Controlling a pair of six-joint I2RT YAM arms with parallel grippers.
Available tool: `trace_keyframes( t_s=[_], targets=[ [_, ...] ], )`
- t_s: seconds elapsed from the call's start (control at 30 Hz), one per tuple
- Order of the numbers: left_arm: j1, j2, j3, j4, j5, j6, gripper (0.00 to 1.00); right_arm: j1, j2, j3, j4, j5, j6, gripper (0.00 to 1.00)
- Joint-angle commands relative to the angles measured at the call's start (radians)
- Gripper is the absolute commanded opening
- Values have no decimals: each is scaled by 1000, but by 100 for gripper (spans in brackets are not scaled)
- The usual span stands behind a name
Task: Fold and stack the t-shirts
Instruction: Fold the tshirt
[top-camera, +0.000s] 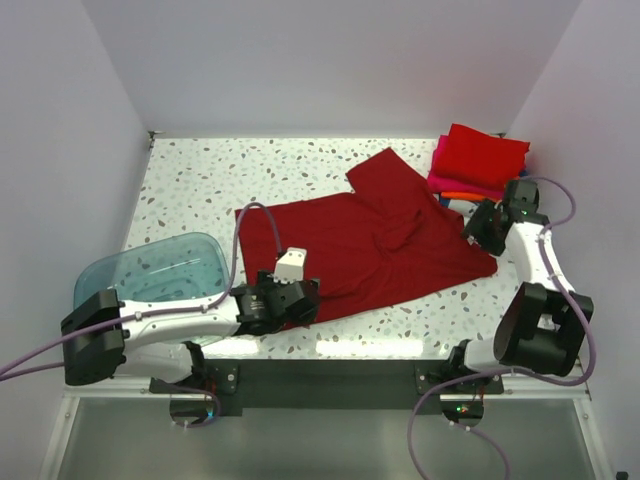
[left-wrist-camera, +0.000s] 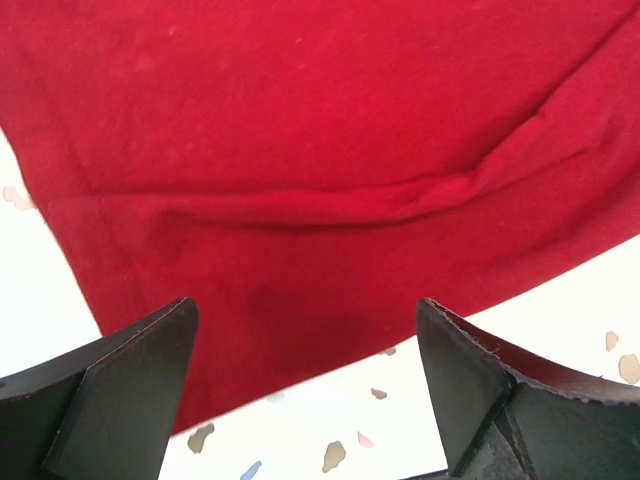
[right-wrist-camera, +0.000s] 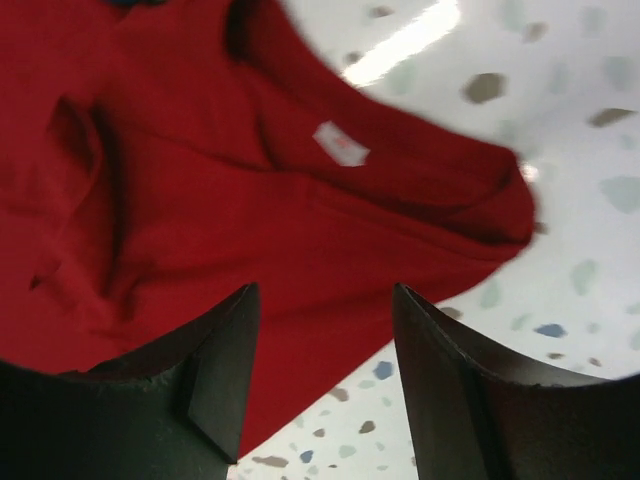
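Note:
A dark red t-shirt (top-camera: 375, 240) lies spread and partly folded across the middle of the speckled table. Its lower hem (left-wrist-camera: 300, 360) runs between the fingers of my left gripper (left-wrist-camera: 305, 340), which hovers open over that edge with nothing held. My left gripper (top-camera: 300, 300) sits at the shirt's near-left corner. My right gripper (top-camera: 478, 228) is at the shirt's right edge, open, above the cloth (right-wrist-camera: 300, 220) and its white neck label (right-wrist-camera: 340, 143). A stack of folded t-shirts (top-camera: 478, 162), bright red on top with magenta and orange below, rests at the back right.
A translucent blue plastic tub (top-camera: 160, 268) stands at the near left beside the left arm. White walls close the table at the back and both sides. The speckled tabletop (top-camera: 250, 170) shows behind the shirt.

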Motion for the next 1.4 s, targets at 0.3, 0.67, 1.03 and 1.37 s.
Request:
trace_keyframes(
  t_s=[0.3, 0.67, 1.03, 1.37],
  targets=[
    [33, 131, 73, 202, 6, 177, 92, 247, 152, 198, 52, -166, 15, 60],
    [86, 234, 92, 263, 37, 221, 89, 316, 305, 277, 55, -149, 25, 60],
    [138, 277, 87, 272, 42, 191, 69, 324, 355, 272, 70, -141, 21, 60],
    [163, 291, 73, 262, 56, 179, 41, 351, 398, 313, 67, -157, 28, 58]
  ],
)
